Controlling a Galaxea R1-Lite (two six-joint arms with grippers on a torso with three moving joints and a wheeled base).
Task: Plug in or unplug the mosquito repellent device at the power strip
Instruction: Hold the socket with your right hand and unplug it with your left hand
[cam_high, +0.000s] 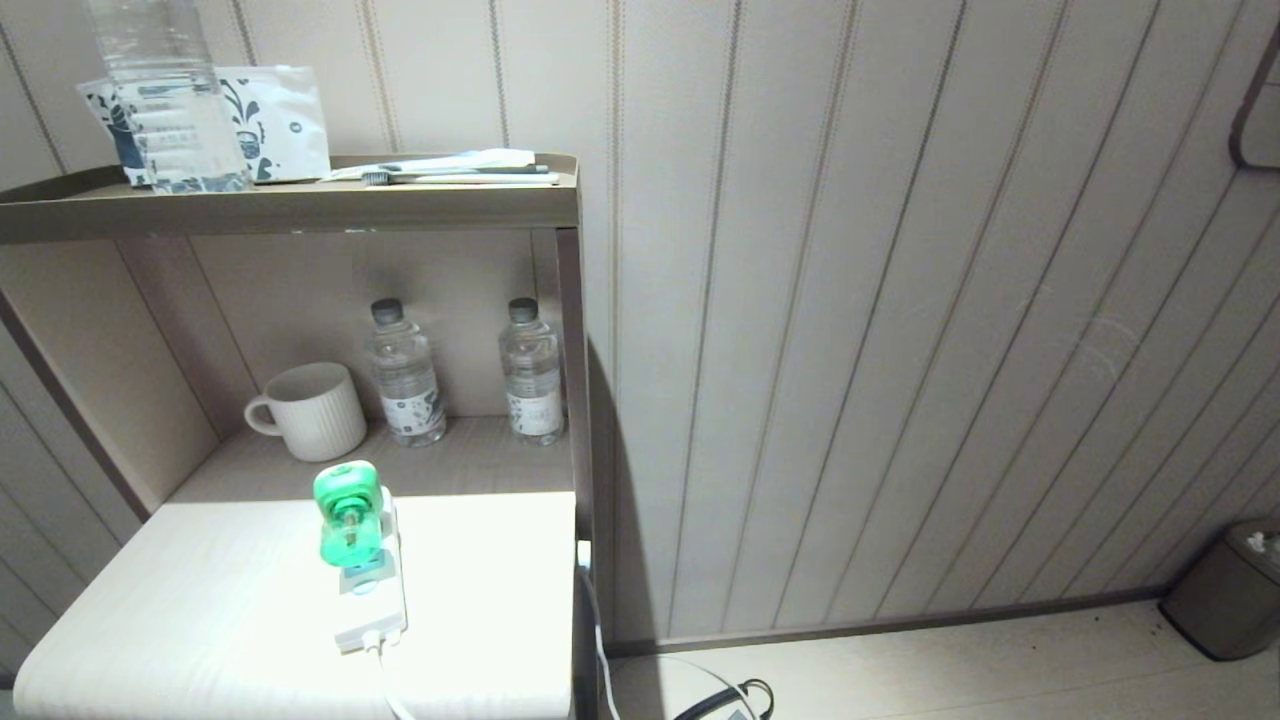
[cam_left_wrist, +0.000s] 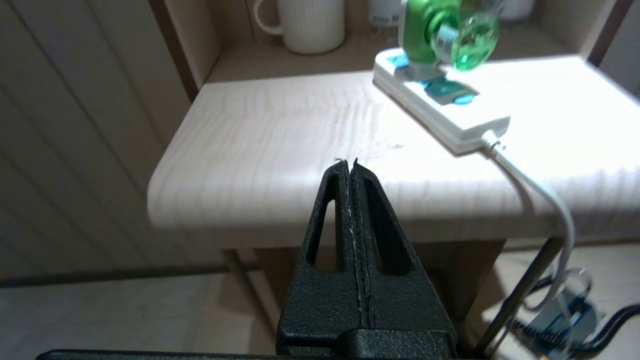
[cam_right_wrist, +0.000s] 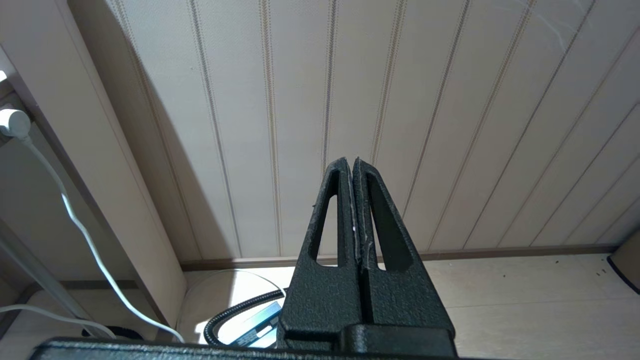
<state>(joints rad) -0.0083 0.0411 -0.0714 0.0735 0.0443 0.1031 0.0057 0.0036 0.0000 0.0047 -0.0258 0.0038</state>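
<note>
- The white tabletop (cam_high: 200, 600) carries the power strip (cam_high: 375, 590), which lies lengthwise on it with a white cable (cam_high: 385, 680) running off the front edge.
- The mosquito repellent device (cam_high: 348, 515) sits on the strip's far end, plugged into a socket.
- On the recessed shelf (cam_high: 480, 465) behind the tabletop stand a ribbed mug (cam_high: 310, 410) and two water bottles (cam_high: 405, 375), side by side.
- The top shelf (cam_high: 290, 205) holds a clear bottle (cam_high: 165, 95), a printed packet (cam_high: 285, 120) and a toothbrush (cam_high: 450, 175).
- The floor (cam_high: 950, 660) bears a small bin (cam_high: 1225, 590) in the corner.
</note>
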